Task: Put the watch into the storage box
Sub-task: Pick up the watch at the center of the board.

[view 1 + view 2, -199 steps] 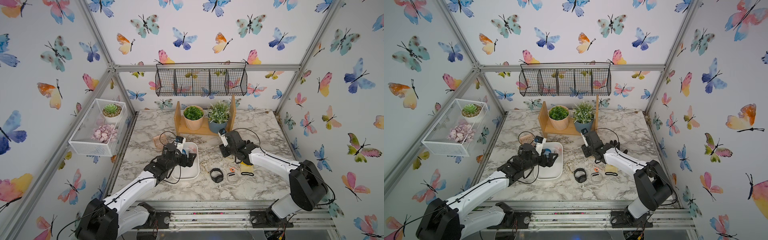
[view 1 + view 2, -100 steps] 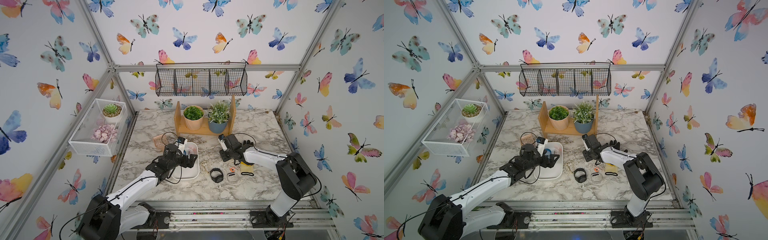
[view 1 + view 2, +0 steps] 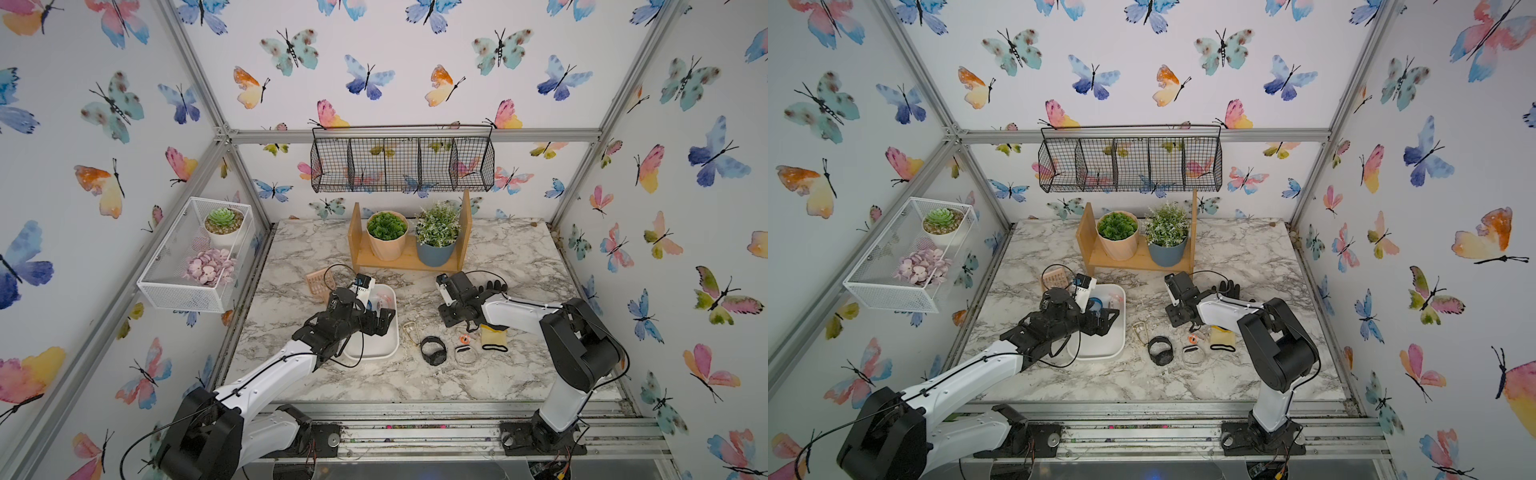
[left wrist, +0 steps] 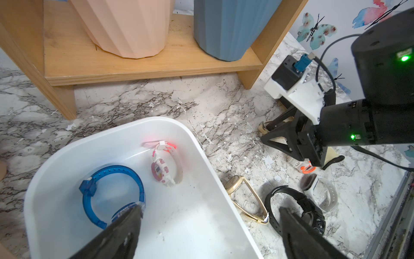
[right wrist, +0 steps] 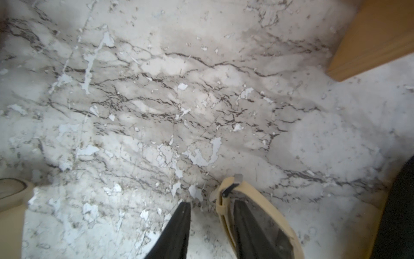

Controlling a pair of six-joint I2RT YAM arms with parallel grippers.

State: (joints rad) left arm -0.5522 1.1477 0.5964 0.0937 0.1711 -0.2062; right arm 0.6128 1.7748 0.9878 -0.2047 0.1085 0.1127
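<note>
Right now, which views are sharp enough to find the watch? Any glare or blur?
In both top views: even light, corners stretched by the wide lens, watch small but clear. Left wrist: watch and box sharp, pink watch glows red at its strap, left fingers blurred up close. Right wrist: soft throughout, shaded mid-frame, watch strap in view at the fingers.

Left arm (image 3: 270, 372) and right arm (image 3: 513, 311) had white shells, black joints, thin black cables, green LEDs (image 4: 404, 58).
</note>
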